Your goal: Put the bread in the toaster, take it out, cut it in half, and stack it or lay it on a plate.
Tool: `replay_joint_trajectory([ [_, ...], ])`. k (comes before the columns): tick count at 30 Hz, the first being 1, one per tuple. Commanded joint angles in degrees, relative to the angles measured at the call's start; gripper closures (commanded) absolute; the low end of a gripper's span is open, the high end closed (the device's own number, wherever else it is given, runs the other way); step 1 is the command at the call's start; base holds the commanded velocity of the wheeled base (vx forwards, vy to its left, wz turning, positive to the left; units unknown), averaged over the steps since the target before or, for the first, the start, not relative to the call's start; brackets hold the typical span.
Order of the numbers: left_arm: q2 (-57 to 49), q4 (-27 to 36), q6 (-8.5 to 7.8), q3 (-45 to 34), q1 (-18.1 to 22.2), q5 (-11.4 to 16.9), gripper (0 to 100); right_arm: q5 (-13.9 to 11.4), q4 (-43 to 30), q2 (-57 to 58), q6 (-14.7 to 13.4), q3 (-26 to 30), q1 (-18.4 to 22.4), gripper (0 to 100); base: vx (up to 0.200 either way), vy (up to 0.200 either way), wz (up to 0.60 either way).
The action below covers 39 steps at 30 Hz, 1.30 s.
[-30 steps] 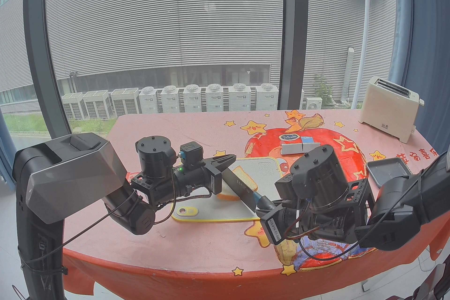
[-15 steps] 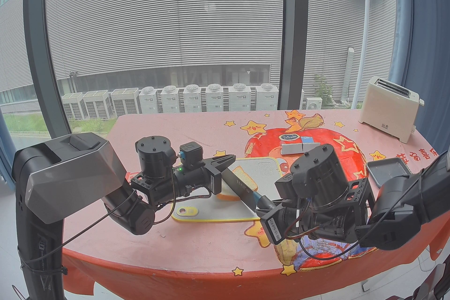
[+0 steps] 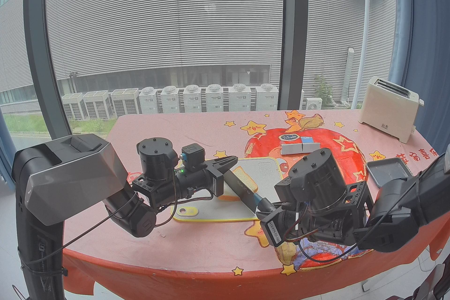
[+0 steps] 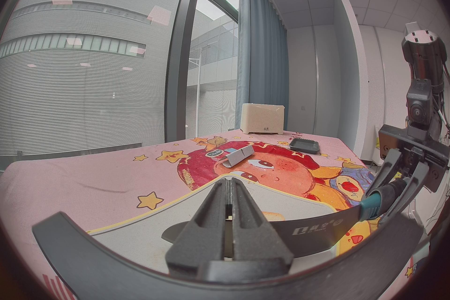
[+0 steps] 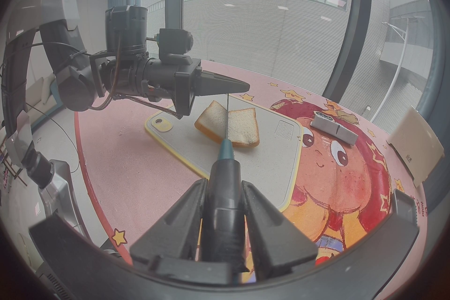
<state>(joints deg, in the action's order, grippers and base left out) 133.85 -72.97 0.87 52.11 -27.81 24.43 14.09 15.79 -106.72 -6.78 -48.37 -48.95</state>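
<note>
A slice of bread [image 5: 243, 125] lies on the white cutting board [image 5: 272, 160] in two pieces side by side. The knife [image 3: 240, 187] stands edge-down along the gap between them. My right gripper [image 5: 224, 183] is shut on the knife's teal-tipped black handle at the board's near right corner [image 3: 261, 207]. My left gripper [image 3: 233, 159] is shut with nothing in it, its tip hovering just above the bread's far left side, close to the blade [image 4: 318, 231]. The cream toaster [image 3: 391, 108] stands at the table's far right corner. A dark square plate [image 3: 389, 169] lies behind my right arm.
A grey knife holder [image 3: 300, 147] lies behind the cutting board on the printed cloth. The table's front edge runs just below both arms. Bare cloth lies at the far left and between the holder and the toaster.
The right wrist has sunk slightly with the knife, and the left arm has edged a little to the right. The bread and board stay where they were.
</note>
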Motion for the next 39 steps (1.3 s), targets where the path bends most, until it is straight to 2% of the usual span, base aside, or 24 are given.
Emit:
replay_joint_trajectory([
  [1,-0.08,-0.15,0.01,-0.44,-0.58,0.09,100,-0.03,-0.14,-0.33,0.01,0.12,0.08,100,0.000,0.000,0.00],
  [22,0.44,-0.50,0.10,-0.61,-0.23,0.09,100,0.67,0.12,0.46,0.10,-1.55,0.25,100,0.000,0.000,0.00],
  [39,-0.52,-1.12,0.01,-0.96,-0.49,0.09,100,0.76,0.12,-0.95,0.01,-0.41,0.08,100,0.000,0.000,0.00],
])
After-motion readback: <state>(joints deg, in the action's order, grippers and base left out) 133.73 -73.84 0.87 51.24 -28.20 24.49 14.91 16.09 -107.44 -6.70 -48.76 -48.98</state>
